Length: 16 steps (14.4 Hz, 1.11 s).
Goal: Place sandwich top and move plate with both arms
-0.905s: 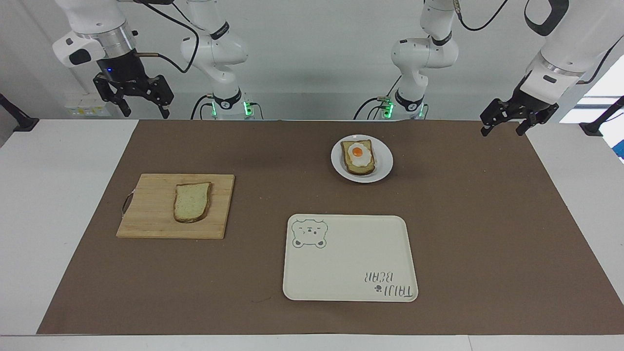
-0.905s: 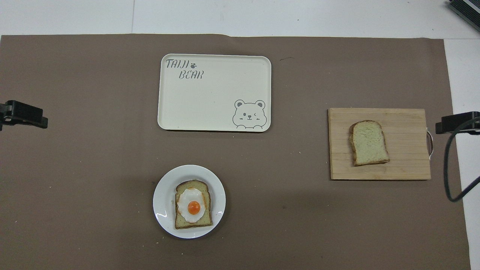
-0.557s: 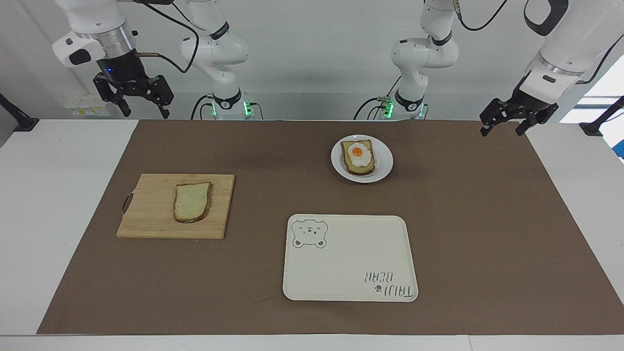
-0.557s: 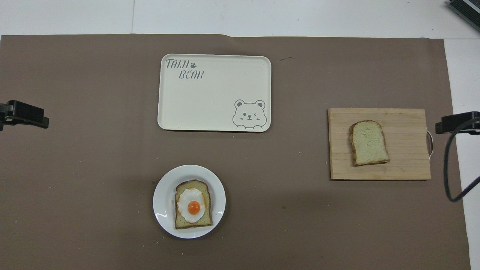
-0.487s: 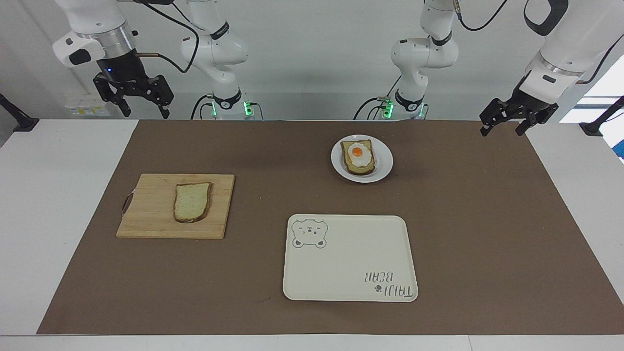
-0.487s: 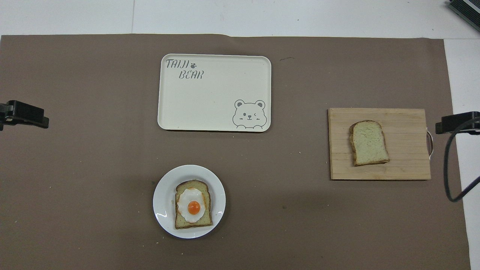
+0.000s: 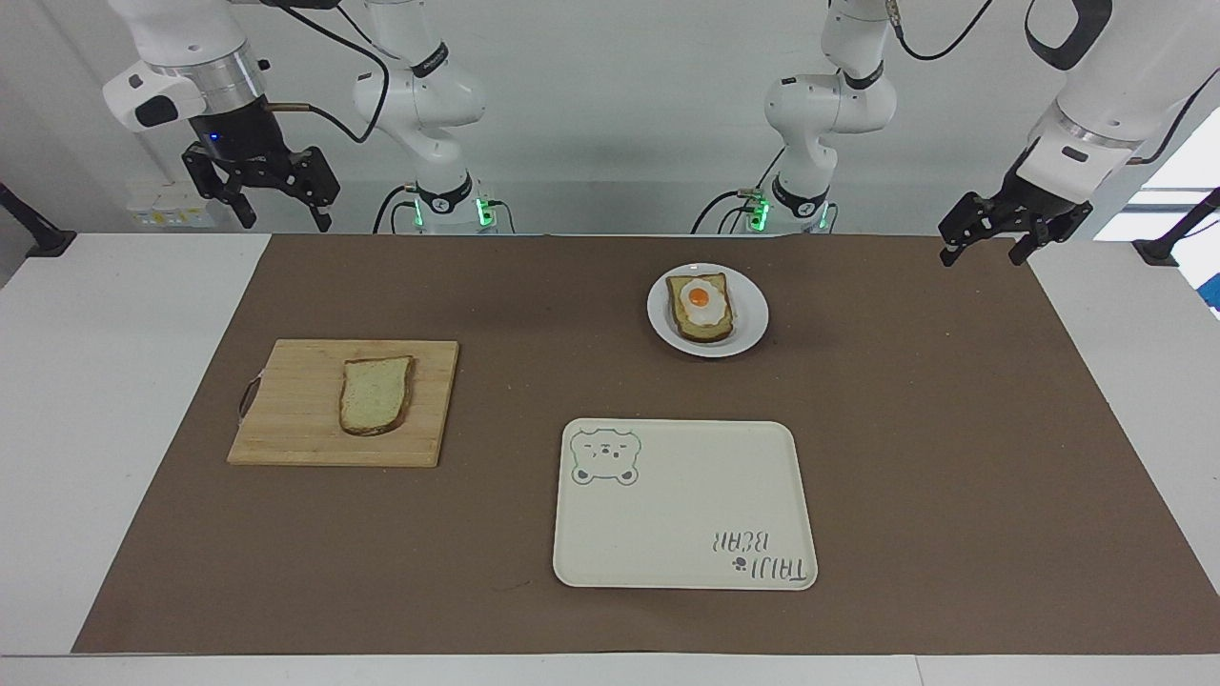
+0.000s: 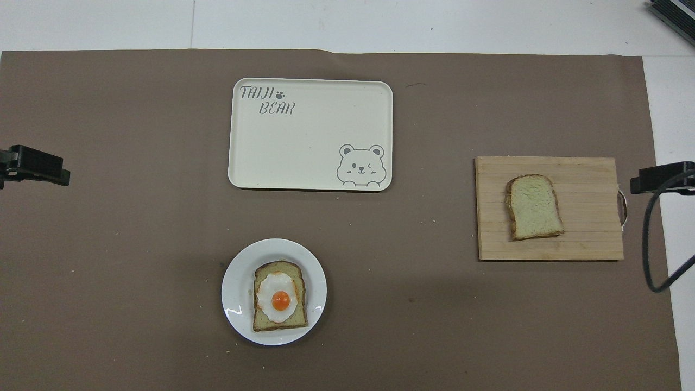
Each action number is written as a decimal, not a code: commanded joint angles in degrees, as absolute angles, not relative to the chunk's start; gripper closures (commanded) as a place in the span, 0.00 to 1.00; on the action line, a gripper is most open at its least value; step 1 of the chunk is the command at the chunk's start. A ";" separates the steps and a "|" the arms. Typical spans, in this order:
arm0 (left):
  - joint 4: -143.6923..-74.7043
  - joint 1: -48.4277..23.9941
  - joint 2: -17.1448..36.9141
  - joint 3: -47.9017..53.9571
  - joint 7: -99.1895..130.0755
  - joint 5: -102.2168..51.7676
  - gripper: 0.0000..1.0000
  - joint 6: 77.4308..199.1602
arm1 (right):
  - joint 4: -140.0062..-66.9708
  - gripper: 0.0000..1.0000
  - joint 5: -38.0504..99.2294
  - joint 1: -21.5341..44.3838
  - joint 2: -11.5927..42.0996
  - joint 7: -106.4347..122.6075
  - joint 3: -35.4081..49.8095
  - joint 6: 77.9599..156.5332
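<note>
The sandwich top (image 7: 376,394) (image 8: 535,207), a plain bread slice, lies flat on a wooden cutting board (image 7: 286,410) (image 8: 586,228) toward the right arm's end of the table. The white plate (image 7: 753,314) (image 8: 236,293) stands nearer to the robots and carries a bread slice topped with a fried egg (image 7: 701,307) (image 8: 279,296). My right gripper (image 7: 286,221) (image 8: 659,176) hangs open and empty, high over the table's edge beside the board's handle. High over the mat's edge at the left arm's end, my left gripper (image 7: 982,257) (image 8: 35,165) is open and empty. Both arms wait.
A cream rectangular tray with a bear drawing (image 7: 681,514) (image 8: 315,141) lies farther from the robots than the plate. A brown mat (image 7: 905,429) covers most of the white table. A black cable (image 8: 649,244) loops down by the right gripper.
</note>
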<state>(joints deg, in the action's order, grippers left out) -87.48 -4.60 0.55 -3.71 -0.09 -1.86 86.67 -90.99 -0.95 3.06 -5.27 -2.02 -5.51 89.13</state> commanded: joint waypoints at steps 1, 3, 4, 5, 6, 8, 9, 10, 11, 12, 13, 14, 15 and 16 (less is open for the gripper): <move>-87.19 -4.48 0.09 -3.60 -0.44 -1.32 0.00 85.87 | -91.58 0.00 0.26 2.11 -5.71 -2.55 -5.01 89.38; -87.27 -4.48 0.09 -3.60 -0.44 -1.32 0.00 85.87 | -91.67 0.00 0.26 2.11 -5.71 -2.55 -5.01 89.47; -87.28 -4.48 0.09 -3.78 -0.44 -1.32 0.00 85.87 | -91.67 0.00 0.26 2.11 -5.71 -2.55 -5.01 89.47; -87.19 -4.48 0.09 -3.61 -0.44 -1.32 0.00 85.87 | -91.67 0.00 0.26 2.11 -5.71 -2.46 -5.01 89.47; -87.19 -4.48 0.09 -3.60 -0.53 -1.32 0.00 85.87 | -91.50 0.00 0.26 2.02 -5.63 -2.11 -5.01 89.47; -87.19 -4.48 0.09 -3.78 -0.53 -1.32 0.00 85.87 | -91.41 0.00 0.26 2.02 -5.45 -2.20 -5.01 89.47; -87.19 -4.48 0.09 -3.61 -0.53 -1.32 0.00 85.87 | -91.41 0.00 0.26 2.37 -5.54 -2.20 -5.01 89.39; -87.19 -4.48 0.09 -3.60 -0.61 -1.32 0.00 85.87 | -91.41 0.00 0.26 2.46 -5.54 -2.20 -4.92 89.30; -87.19 -4.48 0.09 -3.78 -0.53 -1.32 0.00 85.87 | -91.41 0.00 0.18 2.46 -5.62 -2.11 -4.83 89.04; -87.19 -4.48 0.09 -3.61 -0.53 -1.32 0.00 85.87 | -91.58 0.00 0.18 2.46 -5.71 -1.94 -4.75 88.86; -87.19 -4.40 0.09 -3.78 -0.53 -1.32 0.00 85.87 | -91.76 0.00 0.26 2.46 -5.80 -1.93 -4.75 88.94; -87.19 -4.39 0.09 -3.78 -0.53 -1.32 0.00 85.87 | -91.84 0.00 0.26 2.37 -5.89 -1.93 -4.75 88.95; -87.19 -4.39 0.09 -3.78 -0.44 -1.32 0.00 85.87 | -91.93 0.00 0.26 2.37 -5.89 -2.02 -4.75 88.95; -87.27 -4.39 0.09 -3.78 -0.53 -1.32 0.00 85.87 | -92.28 0.00 0.26 2.37 -5.98 -2.02 -4.75 89.03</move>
<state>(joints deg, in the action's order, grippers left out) -87.48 -4.60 0.55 -3.80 -0.09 -1.86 86.67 -91.10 -0.95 3.09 -5.27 -2.03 -5.16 89.01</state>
